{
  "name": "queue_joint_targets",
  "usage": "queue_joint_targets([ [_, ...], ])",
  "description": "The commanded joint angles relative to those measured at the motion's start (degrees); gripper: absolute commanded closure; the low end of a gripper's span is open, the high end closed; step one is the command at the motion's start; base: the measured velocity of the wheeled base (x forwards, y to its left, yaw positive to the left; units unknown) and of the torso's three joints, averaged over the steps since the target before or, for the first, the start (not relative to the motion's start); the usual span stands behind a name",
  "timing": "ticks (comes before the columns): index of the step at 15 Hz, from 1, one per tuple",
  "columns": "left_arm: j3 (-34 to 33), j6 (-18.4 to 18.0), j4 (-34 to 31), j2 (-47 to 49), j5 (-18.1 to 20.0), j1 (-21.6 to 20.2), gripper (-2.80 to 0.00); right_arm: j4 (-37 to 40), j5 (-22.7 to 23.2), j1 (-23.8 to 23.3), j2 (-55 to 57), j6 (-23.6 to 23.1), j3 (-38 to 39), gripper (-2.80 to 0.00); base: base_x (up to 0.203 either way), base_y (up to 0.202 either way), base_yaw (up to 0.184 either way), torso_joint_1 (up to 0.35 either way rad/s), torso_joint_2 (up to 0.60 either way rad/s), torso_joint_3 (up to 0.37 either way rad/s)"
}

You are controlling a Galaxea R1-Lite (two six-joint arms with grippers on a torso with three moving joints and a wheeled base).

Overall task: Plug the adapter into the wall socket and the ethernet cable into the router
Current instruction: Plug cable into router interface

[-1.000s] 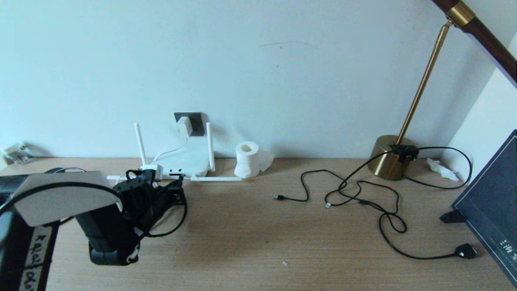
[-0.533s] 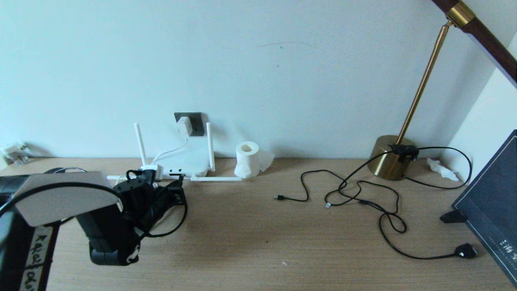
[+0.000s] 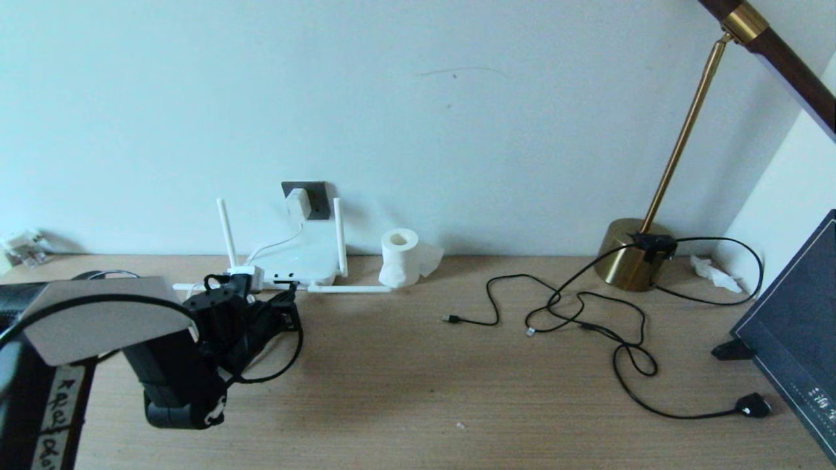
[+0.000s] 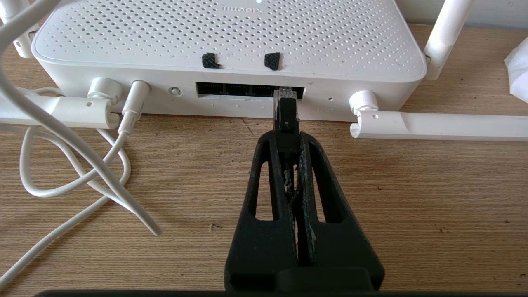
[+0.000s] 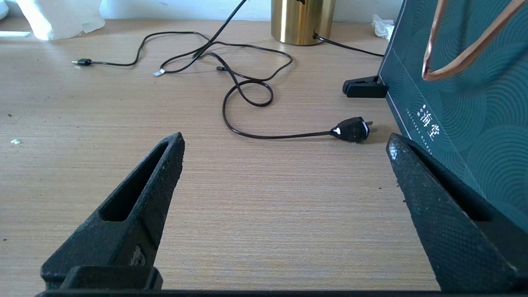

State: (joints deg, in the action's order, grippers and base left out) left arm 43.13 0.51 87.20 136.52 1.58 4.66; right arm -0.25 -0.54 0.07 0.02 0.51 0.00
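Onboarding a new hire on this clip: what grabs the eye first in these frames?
The left gripper, shut on the ethernet cable, holds the plug's clear tip at the rightmost port on the front of the router. Behind the router, the adapter already sits in the wall socket. Far right, a brass lamp trails loose black cords across the table.

router [image 4: 231,37] far edge cropped; ethernet cable [image 4: 286,113] tip visible at port

The table [image 4: 412,206] is matt, grained wood; the router [image 4: 231,37] is matt white plastic, perforated on top; the lamp base [image 5: 303,20] is shiny brushed brass.
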Motion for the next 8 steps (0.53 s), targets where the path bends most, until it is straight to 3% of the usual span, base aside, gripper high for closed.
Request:
queue_joint_targets([
  [1,-0.15,0.02,0.46,-0.2,0.0,0.0,0.0,-0.01,0.01,0.01,0.06,0.02,0.09,-2.8,0.0,0.0,0.0,0.0,0.0,0.0],
  [8,-0.42,0.02,0.46,-0.38,0.0,0.0,0.0,-0.01,0.01,0.01,0.06,0.02,0.03,-2.8,0.0,0.0,0.0,0.0,0.0,0.0],
])
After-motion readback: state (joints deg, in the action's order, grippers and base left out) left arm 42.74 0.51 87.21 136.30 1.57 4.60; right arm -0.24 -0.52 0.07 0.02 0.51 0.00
